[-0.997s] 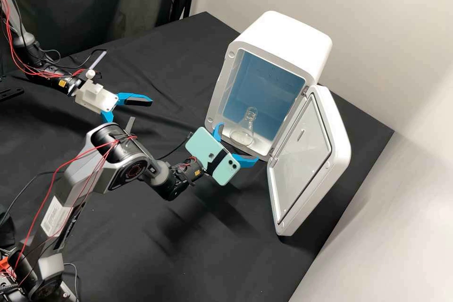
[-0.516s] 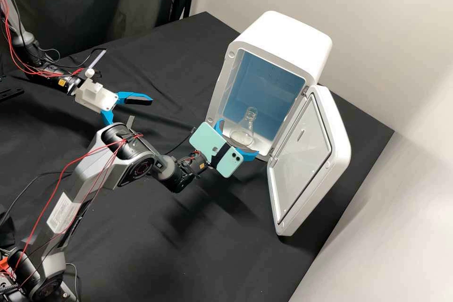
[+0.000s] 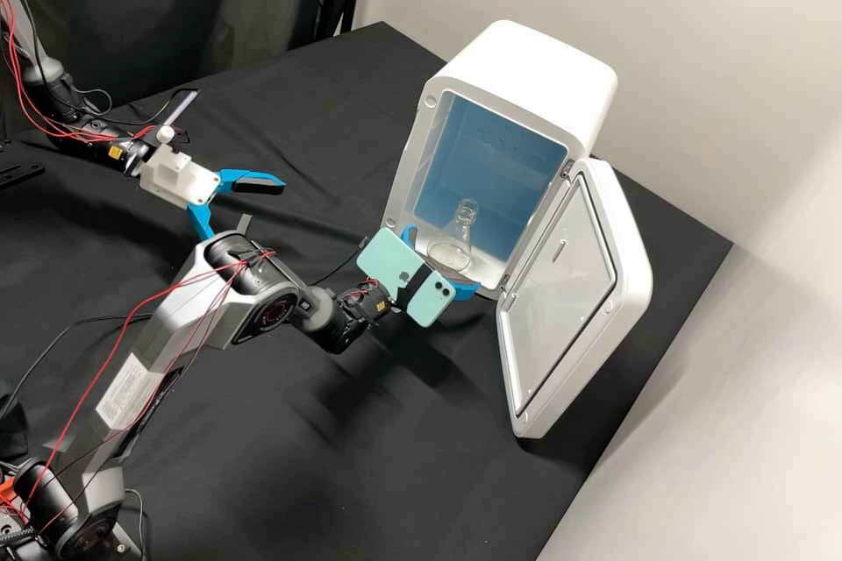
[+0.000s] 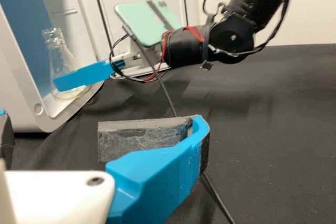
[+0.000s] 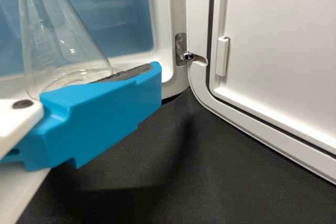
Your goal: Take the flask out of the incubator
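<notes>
A clear glass flask (image 3: 458,237) stands upright on the floor of the white incubator (image 3: 526,70), just inside its open mouth. My right gripper (image 3: 436,266), with a mint-green phone strapped to its wrist, is open at the mouth, one blue finger on each side of the flask's base. The right wrist view has the flask (image 5: 60,40) close, right behind one of my blue fingers (image 5: 100,111); contact cannot be judged. My left gripper (image 3: 230,195) hangs open and holds nothing above the bench, well to the left of the incubator. From there the flask (image 4: 59,64) shows behind the right arm's finger.
The incubator's door (image 3: 570,298) is swung wide open to the right, down to the black bench (image 3: 351,456). Its hinge latch (image 5: 184,55) sits beside my right finger. A thin grey bar is mounted on the left arm's wrist. The bench edge runs close behind the incubator.
My right arm has pushed forward and a little up, bringing its open fingers farther in around the flask's base. The left arm and the flask have stayed put.
</notes>
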Motion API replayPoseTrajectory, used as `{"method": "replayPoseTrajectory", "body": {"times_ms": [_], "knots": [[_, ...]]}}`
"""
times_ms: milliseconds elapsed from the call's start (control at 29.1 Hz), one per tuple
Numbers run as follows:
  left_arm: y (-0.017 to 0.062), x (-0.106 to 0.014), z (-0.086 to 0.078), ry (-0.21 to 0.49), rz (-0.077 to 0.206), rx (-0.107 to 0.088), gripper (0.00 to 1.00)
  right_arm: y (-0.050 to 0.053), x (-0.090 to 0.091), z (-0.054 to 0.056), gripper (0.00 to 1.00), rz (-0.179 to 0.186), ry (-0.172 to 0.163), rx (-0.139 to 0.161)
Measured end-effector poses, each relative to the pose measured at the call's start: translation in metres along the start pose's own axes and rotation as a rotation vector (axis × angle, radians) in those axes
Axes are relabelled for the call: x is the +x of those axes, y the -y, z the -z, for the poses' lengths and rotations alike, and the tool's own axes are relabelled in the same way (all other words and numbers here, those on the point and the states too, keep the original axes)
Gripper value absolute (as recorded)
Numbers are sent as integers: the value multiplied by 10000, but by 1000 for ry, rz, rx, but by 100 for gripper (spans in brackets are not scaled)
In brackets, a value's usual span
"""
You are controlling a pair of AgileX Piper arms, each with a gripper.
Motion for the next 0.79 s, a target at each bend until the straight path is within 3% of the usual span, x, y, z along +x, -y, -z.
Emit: {"method": "replayPoseTrajectory", "body": {"times_ms": [206,481,791], "knots": [[-10,9,0,2,-2,2,100,2,33,-6,100,8,10,0],[-8,9,0,1,0,2,100,-35,130,29,100,-5,-3,-2],[-4,9,1,0,4,2,100,-242,211,39,100,-57,-15,0]]}}
